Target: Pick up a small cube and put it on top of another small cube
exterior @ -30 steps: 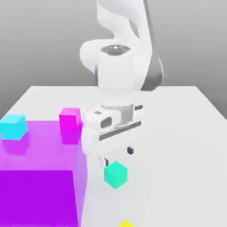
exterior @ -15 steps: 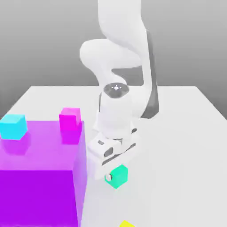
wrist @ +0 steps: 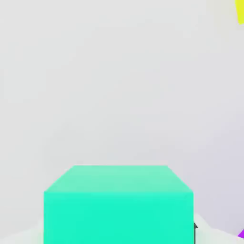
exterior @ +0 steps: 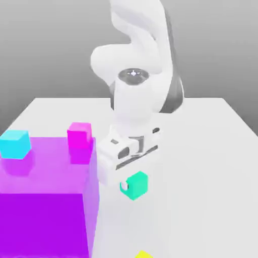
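Observation:
The small teal-green cube [exterior: 136, 185] sits between the fingers of my gripper [exterior: 132, 186], which is shut on it. The cube hangs slightly above the white table, just off the exterior view's right side of the big purple block [exterior: 45, 181]. In the hand view the same cube [wrist: 119, 205] sits close under the camera with bare table beyond it. A sky-blue cube [exterior: 15, 144] and a magenta cube [exterior: 79, 135] rest on top of the purple block, to the exterior view's left of the gripper.
The purple block is tall and stands close beside the hand. A yellow object [exterior: 143, 254] lies at the near table edge, and the hand view shows the yellow object [wrist: 240, 10] too. White table [exterior: 201, 151] stretches to the exterior view's right.
The hand came down over the teal-green cube, the fingers shut on it, and hand and cube have now risen a little.

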You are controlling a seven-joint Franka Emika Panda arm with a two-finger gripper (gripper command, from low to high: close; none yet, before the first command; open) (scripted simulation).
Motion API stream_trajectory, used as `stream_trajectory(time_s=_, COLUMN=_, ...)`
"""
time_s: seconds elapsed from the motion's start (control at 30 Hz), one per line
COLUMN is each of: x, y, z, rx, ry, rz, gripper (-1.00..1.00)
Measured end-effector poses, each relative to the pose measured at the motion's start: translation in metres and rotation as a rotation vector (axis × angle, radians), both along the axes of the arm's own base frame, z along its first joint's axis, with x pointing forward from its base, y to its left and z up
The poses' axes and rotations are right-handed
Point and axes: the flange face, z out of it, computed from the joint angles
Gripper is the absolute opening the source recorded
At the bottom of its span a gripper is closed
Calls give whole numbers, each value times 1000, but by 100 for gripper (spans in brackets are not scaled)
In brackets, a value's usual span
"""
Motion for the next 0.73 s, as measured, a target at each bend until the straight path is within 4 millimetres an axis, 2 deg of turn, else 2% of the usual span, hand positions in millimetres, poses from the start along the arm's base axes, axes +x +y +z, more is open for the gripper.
stream_trajectory(time_s=0.47, x=153, y=13, z=36, rx=-16, ry=9, rz=-420, gripper=-100)
stream_trajectory(time_s=0.53, x=162, y=13, z=19, rx=-21, ry=8, rz=-444, gripper=-100)
stream_trajectory(time_s=0.6, x=165, y=13, z=-9, rx=-24, ry=7, rz=-450, gripper=-100)
stream_trajectory(time_s=0.63, x=165, y=13, z=-20, rx=-24, ry=7, rz=-451, gripper=100)
stream_trajectory(time_s=0.73, x=165, y=13, z=-20, rx=-24, ry=7, rz=-451, gripper=100)
